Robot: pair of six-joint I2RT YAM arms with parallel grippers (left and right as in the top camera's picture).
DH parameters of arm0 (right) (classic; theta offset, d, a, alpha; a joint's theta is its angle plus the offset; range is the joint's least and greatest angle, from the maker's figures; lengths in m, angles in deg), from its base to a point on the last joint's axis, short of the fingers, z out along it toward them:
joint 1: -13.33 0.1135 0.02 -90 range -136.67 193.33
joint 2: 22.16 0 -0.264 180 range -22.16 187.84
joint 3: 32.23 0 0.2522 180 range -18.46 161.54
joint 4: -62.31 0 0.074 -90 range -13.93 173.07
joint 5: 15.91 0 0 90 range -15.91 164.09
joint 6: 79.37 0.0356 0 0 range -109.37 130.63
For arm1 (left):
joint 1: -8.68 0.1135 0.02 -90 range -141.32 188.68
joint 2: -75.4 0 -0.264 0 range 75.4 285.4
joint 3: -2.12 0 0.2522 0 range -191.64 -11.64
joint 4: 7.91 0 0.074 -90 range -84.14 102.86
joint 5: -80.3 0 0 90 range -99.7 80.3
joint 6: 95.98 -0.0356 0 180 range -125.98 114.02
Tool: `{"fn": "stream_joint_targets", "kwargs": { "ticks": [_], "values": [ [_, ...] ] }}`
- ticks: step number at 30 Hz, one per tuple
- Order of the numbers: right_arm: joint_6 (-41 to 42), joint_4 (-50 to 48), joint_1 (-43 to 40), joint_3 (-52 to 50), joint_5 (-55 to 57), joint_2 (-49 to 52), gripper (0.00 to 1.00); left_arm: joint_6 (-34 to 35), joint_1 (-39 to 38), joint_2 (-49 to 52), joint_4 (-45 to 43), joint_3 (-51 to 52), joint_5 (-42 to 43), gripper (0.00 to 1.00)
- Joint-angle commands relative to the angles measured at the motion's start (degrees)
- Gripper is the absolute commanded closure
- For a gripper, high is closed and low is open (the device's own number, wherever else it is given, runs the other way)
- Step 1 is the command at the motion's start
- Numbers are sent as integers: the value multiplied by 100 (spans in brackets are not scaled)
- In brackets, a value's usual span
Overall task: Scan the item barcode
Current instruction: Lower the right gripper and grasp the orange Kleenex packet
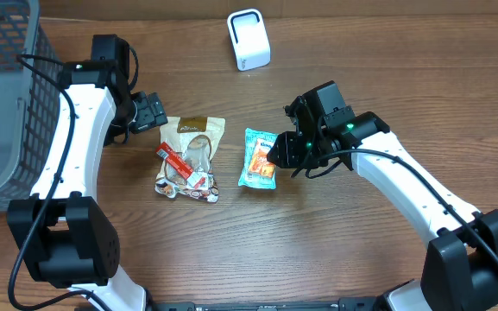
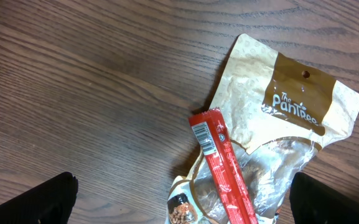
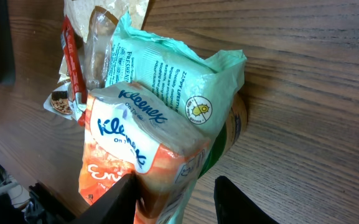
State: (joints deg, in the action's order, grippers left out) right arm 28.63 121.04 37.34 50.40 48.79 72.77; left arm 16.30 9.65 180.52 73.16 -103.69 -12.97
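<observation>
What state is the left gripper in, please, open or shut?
Open: the fingers of the left gripper stand far apart at the left wrist view's bottom corners, gripping nothing.

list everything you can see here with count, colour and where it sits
kleenex tissue pack: 1, teal and orange, centre-right of the table, by the right hand
pantree snack bag: 1, tan and brown with a clear window, flat at table centre
stick packet: 1, red, lying across the snack bag
barcode scanner: 1, white, far side of the table
wire basket: 1, grey, left edge
table: 1, brown wood, under everything
left hand: 1, black, open, just left of the snack bag's top
right hand: 1, black, closing at the tissue pack's right end
</observation>
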Motion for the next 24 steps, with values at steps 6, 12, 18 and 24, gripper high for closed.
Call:
{"fn": "stream_joint_targets", "kwargs": {
  "ticks": [6, 12, 18, 24],
  "values": [
    [7, -37, 4, -44, -44, 35, 60, -87, 9, -35, -7, -96, -28, 0],
    [4, -101, 4, -116, -44, 35, 62, -87, 9, -35, -7, -96, -31, 0],
    [7, -208, 4, -199, -52, 35, 67, -87, 9, -35, -7, -96, -31, 1],
    [-2, -293, 4, -190, -330, 24, 92, -87, 13, -35, -7, -96, -31, 0]
  ]
}}
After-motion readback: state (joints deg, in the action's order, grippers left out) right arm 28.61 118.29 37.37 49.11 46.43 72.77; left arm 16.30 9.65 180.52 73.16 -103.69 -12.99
